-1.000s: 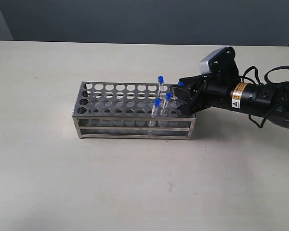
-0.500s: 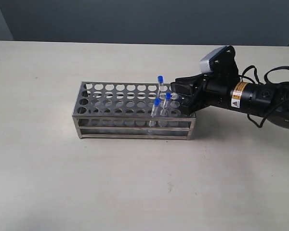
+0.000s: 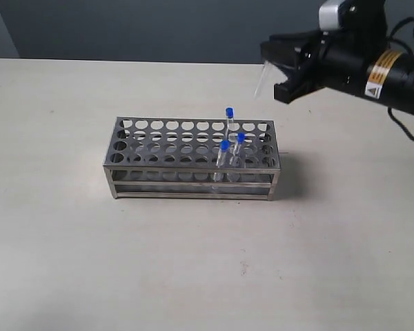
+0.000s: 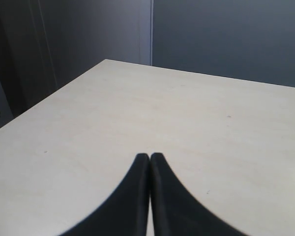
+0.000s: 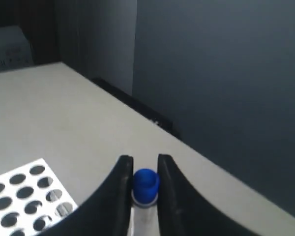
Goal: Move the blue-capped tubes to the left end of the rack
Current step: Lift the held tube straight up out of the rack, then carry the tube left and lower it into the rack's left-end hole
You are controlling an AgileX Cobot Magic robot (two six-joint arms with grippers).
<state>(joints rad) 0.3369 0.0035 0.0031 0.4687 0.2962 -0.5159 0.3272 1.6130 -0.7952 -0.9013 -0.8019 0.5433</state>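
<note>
**Tube 1 of 4 pulled clear of the rack; transfer to the left end not yet begun**

Change noted: 1 second ago the right gripper (image 3: 270, 72) was low at the right end of the rack (image 3: 186, 181), and half a second ago it was in the same place; it now stands well above the rack and off to its right. The lifted tube (image 3: 260, 81) has come out with it; its clear body hangs slanted below the gripper and touches nothing else.

Right jaws: nearly shut, pressed on either side of the tube's blue cap, as the right wrist view shows.

Left gripper (image 4: 150, 158): jaws fully together and holding nothing; it is over bare table (image 4: 187, 108), and the rack is not in its view.

Remaining stock: 3 capped tubes stand upright at the right end of the rack; the rear tube (image 3: 229, 118) is in a back row; the front-left tube (image 3: 223, 153) and front-right tube (image 3: 240, 146) are close together nearer the front. The holes at the left end look empty.

Assessment: extraction of the first tube is complete; none of the 4 is yet in place. The next move calls for a carry across the full length of the rack, then a lowering with the tube brought upright; at its present slant it could catch on a hole rim.
</note>
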